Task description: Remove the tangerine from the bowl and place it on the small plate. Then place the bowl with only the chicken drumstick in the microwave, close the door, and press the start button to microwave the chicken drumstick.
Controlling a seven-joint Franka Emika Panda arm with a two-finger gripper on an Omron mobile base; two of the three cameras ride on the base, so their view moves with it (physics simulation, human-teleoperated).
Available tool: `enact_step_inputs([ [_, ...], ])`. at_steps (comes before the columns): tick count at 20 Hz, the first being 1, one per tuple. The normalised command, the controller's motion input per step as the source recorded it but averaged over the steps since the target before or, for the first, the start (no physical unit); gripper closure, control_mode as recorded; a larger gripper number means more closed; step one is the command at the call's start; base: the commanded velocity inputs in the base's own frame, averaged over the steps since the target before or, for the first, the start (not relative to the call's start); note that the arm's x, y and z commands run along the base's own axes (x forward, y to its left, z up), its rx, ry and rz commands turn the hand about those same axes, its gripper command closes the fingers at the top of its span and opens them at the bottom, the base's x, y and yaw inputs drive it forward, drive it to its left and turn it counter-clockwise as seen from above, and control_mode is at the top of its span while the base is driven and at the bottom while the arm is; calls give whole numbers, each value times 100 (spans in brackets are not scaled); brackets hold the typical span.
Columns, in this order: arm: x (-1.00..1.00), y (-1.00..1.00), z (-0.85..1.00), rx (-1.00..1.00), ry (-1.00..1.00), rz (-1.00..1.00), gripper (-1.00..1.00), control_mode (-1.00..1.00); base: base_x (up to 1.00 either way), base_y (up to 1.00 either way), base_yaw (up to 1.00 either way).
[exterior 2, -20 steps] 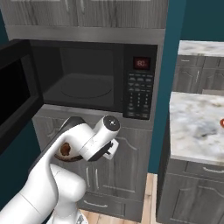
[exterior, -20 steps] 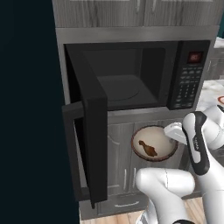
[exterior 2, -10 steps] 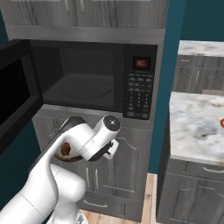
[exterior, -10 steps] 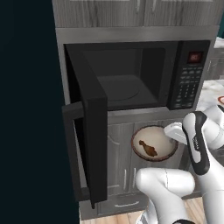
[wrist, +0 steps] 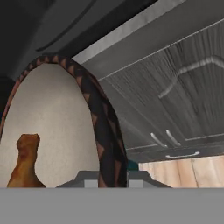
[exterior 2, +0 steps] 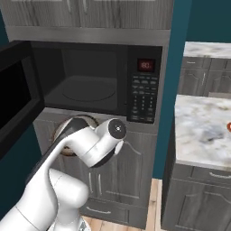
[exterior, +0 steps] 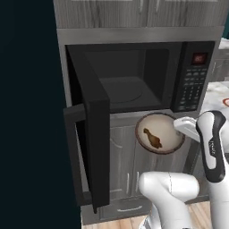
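My gripper is shut on the right rim of the bowl, holding it in the air just below and in front of the open microwave. The bowl is brown outside and cream inside. It tips toward the left base camera, and the chicken drumstick lies inside it. In the hand view my gripper clamps the patterned rim of the bowl, with the chicken drumstick at lower left. The door stands swung out to the left. The tangerine is out of view. A red sliver of the small plate shows at the right edge.
The black keypad panel with its red display sits right of the cavity. Grey cabinet doors lie below the microwave. A marble counter stands to the right. My own arm hides most of the bowl in the right base view.
The bowl with the drumstick has risen a little toward the microwave's opening, still held by its rim. The door and the base have not moved.
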Motion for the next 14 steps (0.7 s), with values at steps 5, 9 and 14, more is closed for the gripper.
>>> enact_step_inputs([
  [5, 41, 20, 52, 4, -10, -6, 100, -100, 0, 0, 0],
  [9, 47, 21, 56, 1, -7, -5, 100, -100, 0, 0, 0],
  [14, 56, 45, 52, 0, -1, -10, 100, -100, 0, 0, 0],
])
